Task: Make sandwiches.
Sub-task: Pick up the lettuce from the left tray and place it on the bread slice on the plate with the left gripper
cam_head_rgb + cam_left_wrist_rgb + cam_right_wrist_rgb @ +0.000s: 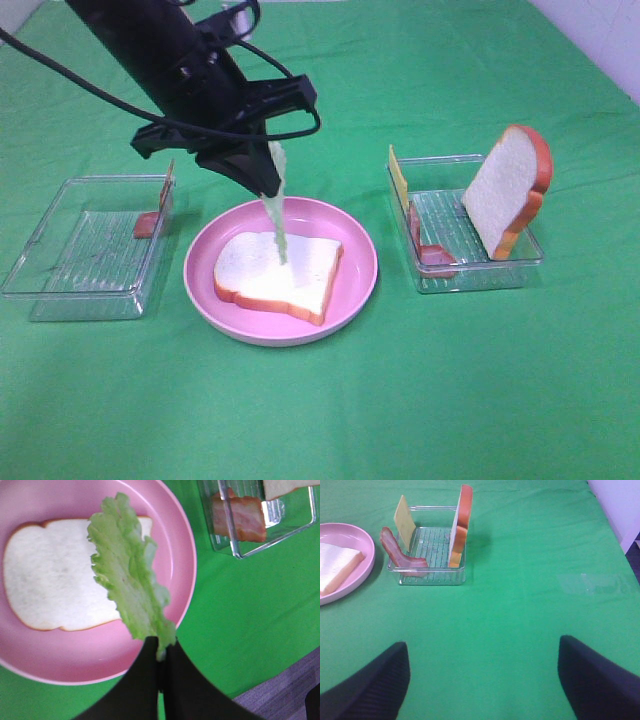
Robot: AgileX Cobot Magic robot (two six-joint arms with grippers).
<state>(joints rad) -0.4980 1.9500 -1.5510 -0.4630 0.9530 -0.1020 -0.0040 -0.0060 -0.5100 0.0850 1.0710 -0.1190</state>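
Over the pink plate (pixel 355 290), mid-counter: left claw (pixel 161 647) pinched tight on one end of a lettuce leaf (pixel 127 575). The leaf hangs down from the tips, pale green and ruffled. Its free end lies across the bread slice (pixel 280 272); whether it touches or sits just above, cannot tell.

The bread slice is flat on the plate, white face up, orange-brown crust all round. It is set slightly toward the plate's near side, with nothing else on it.

Left of the plate, just beside it: a clear tray (pixel 80 250). A small red-brown piece (pixel 148 225) and a thin orange-yellow slice (pixel 168 185) stand on edge against the wall nearest the plate. Too small to name surely.

Right of the plate, near but apart: a second clear tray (pixel 480 270).
- A cheese slice (pixel 405 515) stands upright at the plate-side end.
- A bacon strip (pixel 395 547) is slumped against that same end wall, its lower end on the tray floor.
- An upright bread slice (pixel 505 190) is at the far end, tilted, leaning on the wall.

Right claw (pixel 482 642): seen in its own wrist view only. Jaws spread wide, nothing between them. It is above bare green cloth (pixel 450 400), well apart from the second tray.
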